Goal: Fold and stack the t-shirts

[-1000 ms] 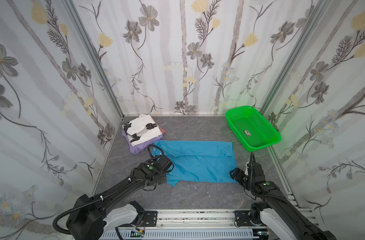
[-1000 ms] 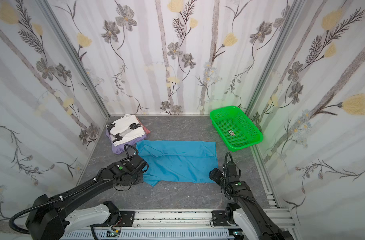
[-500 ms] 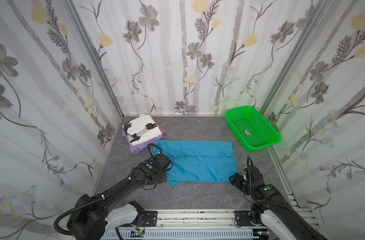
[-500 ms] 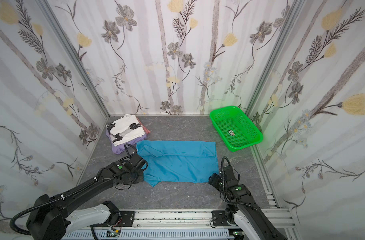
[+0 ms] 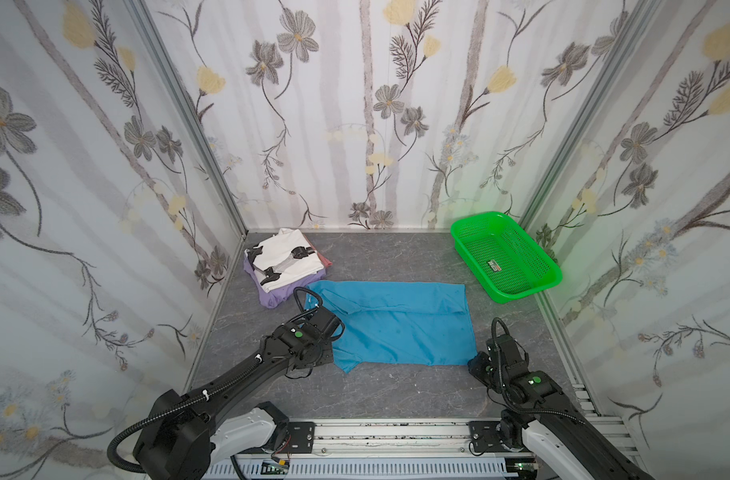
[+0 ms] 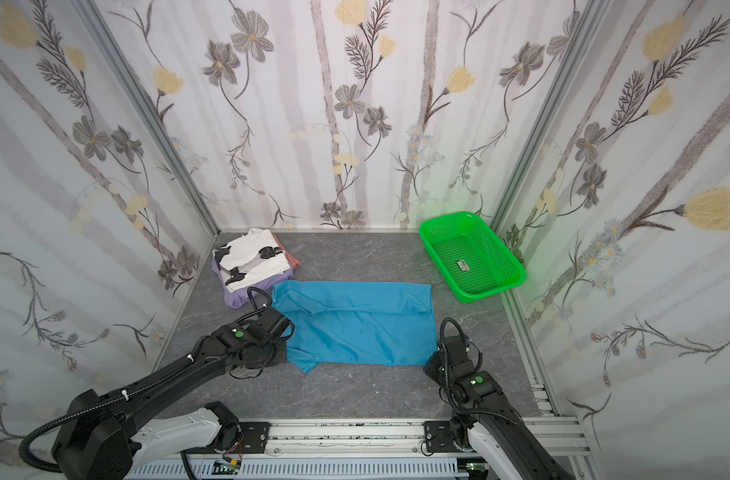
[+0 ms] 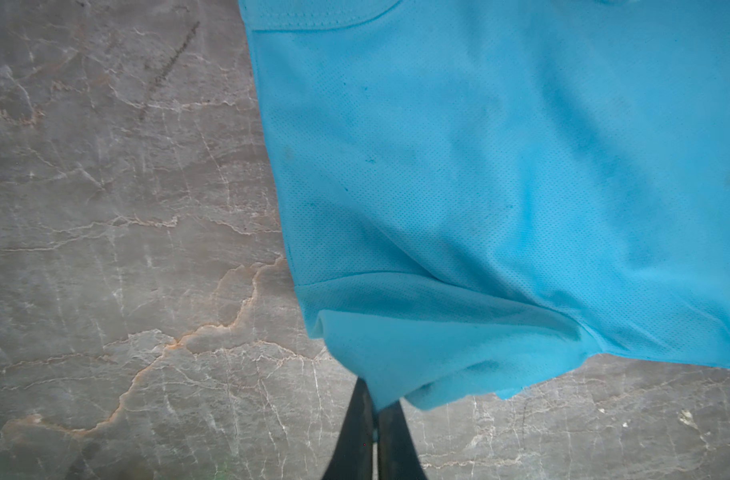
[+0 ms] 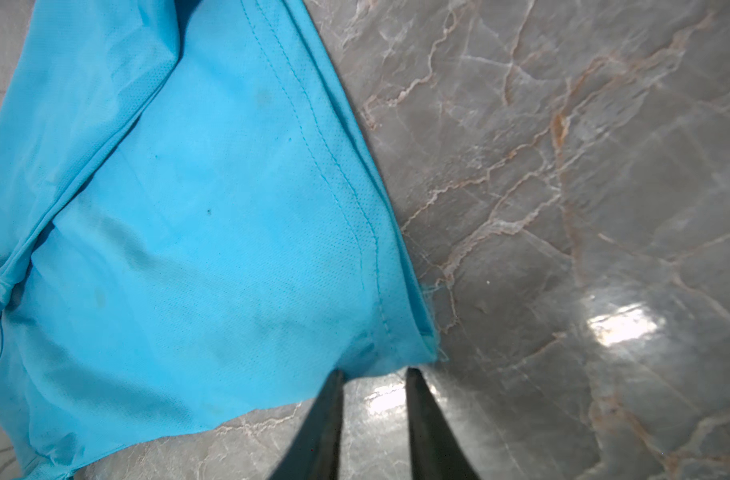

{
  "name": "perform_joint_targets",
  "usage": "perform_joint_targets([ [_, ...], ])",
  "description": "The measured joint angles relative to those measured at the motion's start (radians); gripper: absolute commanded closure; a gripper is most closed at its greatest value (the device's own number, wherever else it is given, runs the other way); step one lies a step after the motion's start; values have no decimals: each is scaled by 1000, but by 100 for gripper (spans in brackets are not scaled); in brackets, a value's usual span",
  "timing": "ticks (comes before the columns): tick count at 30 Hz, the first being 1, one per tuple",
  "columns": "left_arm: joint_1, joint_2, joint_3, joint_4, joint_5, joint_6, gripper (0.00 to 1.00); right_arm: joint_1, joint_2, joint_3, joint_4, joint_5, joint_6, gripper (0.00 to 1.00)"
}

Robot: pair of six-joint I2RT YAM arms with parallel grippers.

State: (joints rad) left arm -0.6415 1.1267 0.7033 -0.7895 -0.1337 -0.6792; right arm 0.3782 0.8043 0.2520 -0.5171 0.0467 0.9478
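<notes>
Top white shirt [image 5: 284, 257] is covering most of lavender shirt [image 5: 271, 297], red shirt [image 5: 325, 261]; basket label [image 5: 495, 265] is showing too small to read. Wrist views are cropping blue shirt [image 7: 479, 166].

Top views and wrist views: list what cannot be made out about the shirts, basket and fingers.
- Lavender t-shirt and pinkish-red t-shirt: both top views, only edges show; the white t-shirt covers them.
- Label in the green basket: top views, too small to read.
- Left gripper: left wrist view, the bunched blue t-shirt hides how deep the fingers bite; top views, its wrist hides them.
- Right gripper: top views, its wrist hides the fingers.
</notes>
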Motion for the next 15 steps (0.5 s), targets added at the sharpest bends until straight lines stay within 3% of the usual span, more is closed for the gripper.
perform_joint_targets([
  [9,8,-11,-4,8,4,3,100,1,73,114,-4,30,-10,100],
  [15,86,-2,25,16,12,40,100,-31,201,258,31,54,-80,100],
])
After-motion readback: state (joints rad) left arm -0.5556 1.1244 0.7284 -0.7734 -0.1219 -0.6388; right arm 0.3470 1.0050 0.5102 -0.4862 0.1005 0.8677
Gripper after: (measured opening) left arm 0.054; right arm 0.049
